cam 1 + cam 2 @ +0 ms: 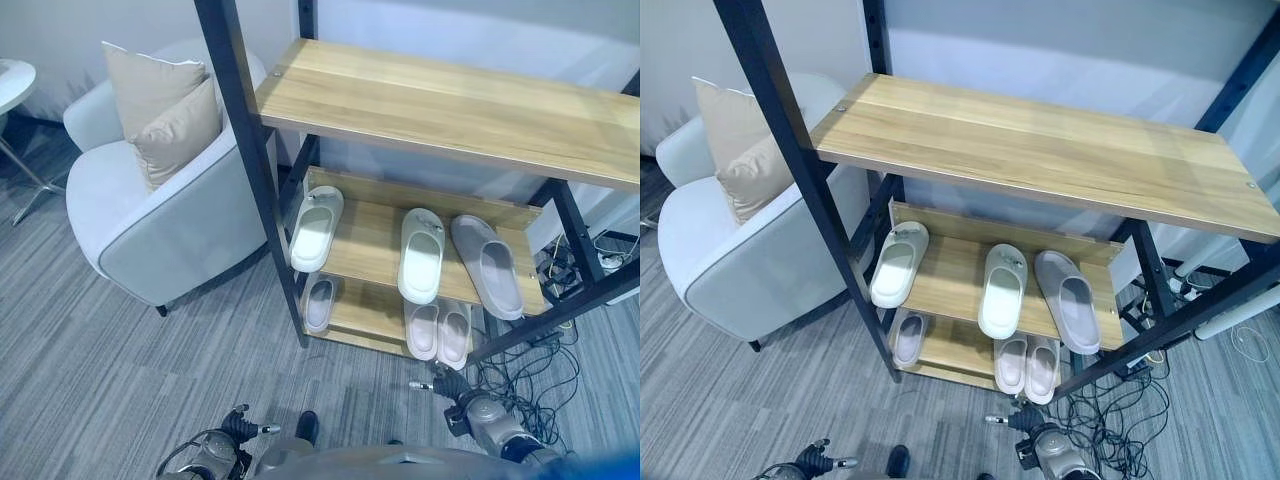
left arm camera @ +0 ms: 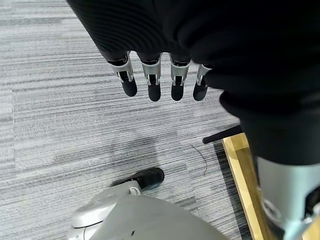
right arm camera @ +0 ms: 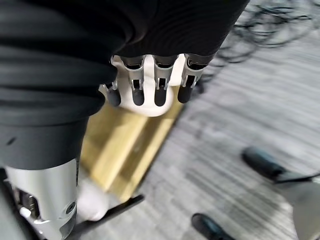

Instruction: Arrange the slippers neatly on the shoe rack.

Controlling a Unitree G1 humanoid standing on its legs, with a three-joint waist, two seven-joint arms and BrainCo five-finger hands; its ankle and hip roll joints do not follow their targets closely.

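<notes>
The right hand [image 1: 470, 398], fingers loose and empty, hung just in front of the shoe rack [image 1: 440, 108], probably nearest the pink slippers [image 1: 440, 330], lying front-to-back.

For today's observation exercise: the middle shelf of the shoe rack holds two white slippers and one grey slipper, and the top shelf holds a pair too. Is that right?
Not quite. The left eye view shows the top shelf bare. The middle shelf does hold two white slippers and one grey slipper.

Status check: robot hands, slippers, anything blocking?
Left robot hand and right robot hand open, empty. Slippers all on shoe rack. Nothing blocking.
</notes>
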